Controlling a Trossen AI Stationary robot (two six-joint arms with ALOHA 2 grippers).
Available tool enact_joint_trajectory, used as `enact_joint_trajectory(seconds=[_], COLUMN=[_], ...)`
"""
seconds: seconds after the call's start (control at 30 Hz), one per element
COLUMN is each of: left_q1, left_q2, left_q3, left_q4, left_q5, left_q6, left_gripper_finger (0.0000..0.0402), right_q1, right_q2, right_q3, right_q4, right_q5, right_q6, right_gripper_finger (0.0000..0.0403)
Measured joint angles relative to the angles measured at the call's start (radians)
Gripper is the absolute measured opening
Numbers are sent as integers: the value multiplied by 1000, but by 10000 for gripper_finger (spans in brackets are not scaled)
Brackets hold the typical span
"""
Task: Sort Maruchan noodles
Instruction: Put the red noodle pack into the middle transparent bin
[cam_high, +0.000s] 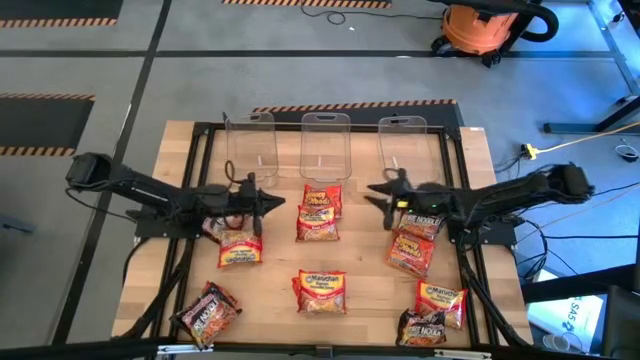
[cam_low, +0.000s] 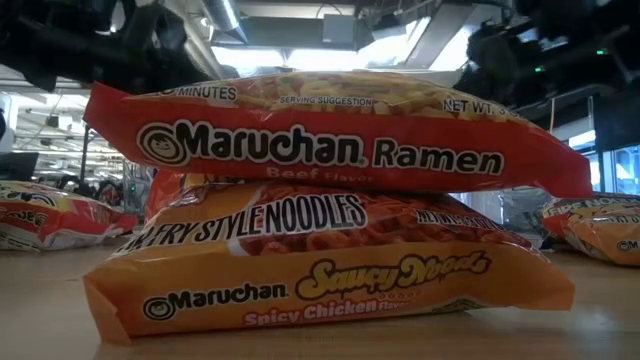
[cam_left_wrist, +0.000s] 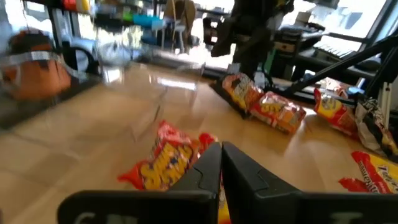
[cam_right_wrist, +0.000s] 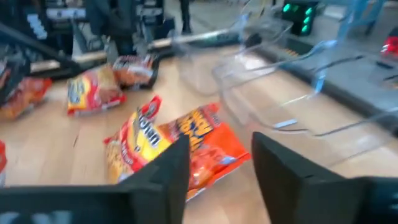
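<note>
Several Maruchan noodle packets lie scattered on the wooden table (cam_high: 370, 290). A red and orange pair (cam_high: 318, 212) lies overlapped at the centre, between my two grippers. In the low view a red beef packet (cam_low: 330, 140) rests flat on an orange spicy chicken packet (cam_low: 320, 270). My left gripper (cam_high: 275, 205) hovers left of the central pair, shut and holding nothing (cam_left_wrist: 221, 146). My right gripper (cam_high: 375, 190) hovers to their right, open and holding nothing (cam_right_wrist: 221, 140). More packets lie at the left (cam_high: 240, 245), near left (cam_high: 208, 312), near centre (cam_high: 322, 291) and right (cam_high: 411, 250).
Three clear plastic bins (cam_high: 250, 145), (cam_high: 325, 145), (cam_high: 402, 140) stand in a row along the table's far edge. A black frame (cam_high: 200, 130) borders the table. Two packets (cam_high: 441, 300), (cam_high: 421, 328) lie at the near right corner.
</note>
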Motion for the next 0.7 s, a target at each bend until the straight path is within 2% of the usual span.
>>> enact_joint_trajectory(seconds=[0.13,0.27,0.43,0.7], left_q1=[0,-1,-2,-1], left_q2=[63,112,165,196], left_q3=[2,2,2,2], left_q4=[0,-1,0,0], left_q5=[19,47,103,127], left_q6=[-75,-143,-155,-178], left_gripper_finger=[21,41,66,105], right_q1=[0,0,-8,-35], right_q2=[158,305,485,683], right_q3=[90,198,355,617], right_q4=[-1,-4,-38,-267], right_q5=[-41,-90,-234,-306], right_q6=[-20,-49,-111,-120], right_gripper_finger=[211,239,244,241])
